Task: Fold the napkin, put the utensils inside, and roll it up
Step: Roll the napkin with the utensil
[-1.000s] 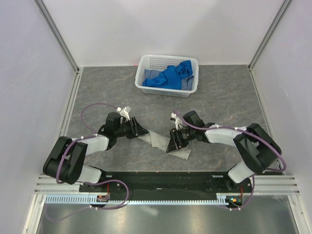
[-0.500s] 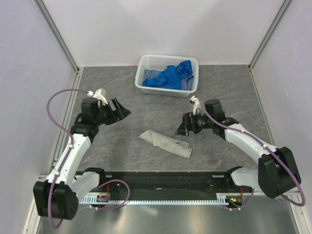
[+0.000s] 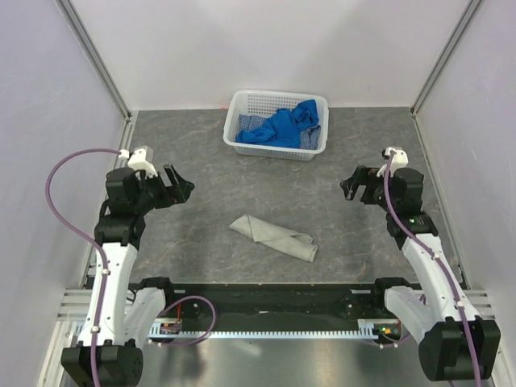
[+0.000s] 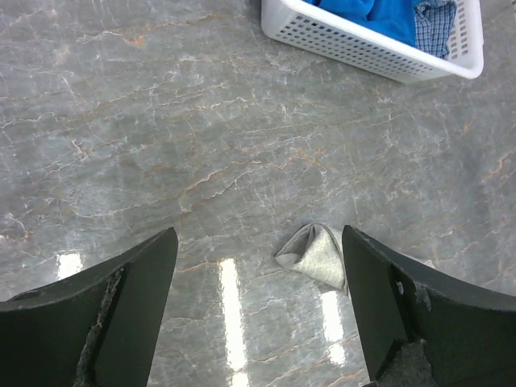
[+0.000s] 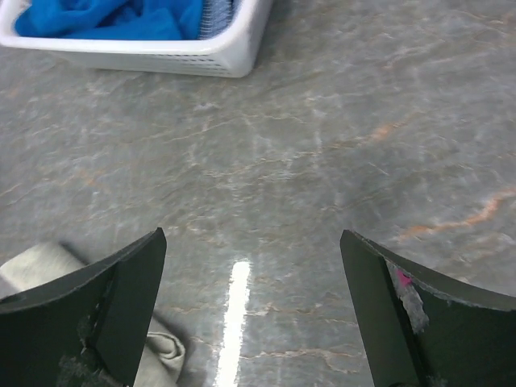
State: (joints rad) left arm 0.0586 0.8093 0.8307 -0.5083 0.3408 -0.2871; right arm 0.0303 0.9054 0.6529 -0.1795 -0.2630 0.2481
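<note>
The left gripper (image 3: 181,189) and the right gripper (image 3: 348,187) each stand with jaws spread wide, gripping and touching nothing. Between them, well apart from both, the napkin (image 3: 274,237) lies rolled up on the table (image 3: 185,137), nearer the arm bases than the white basket (image 3: 278,95) holding blue cloths (image 3: 282,126).

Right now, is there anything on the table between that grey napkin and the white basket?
Nothing: in the top view, only bare tabletop separates the napkin from the basket. The left wrist view shows the same bare stretch.
</note>
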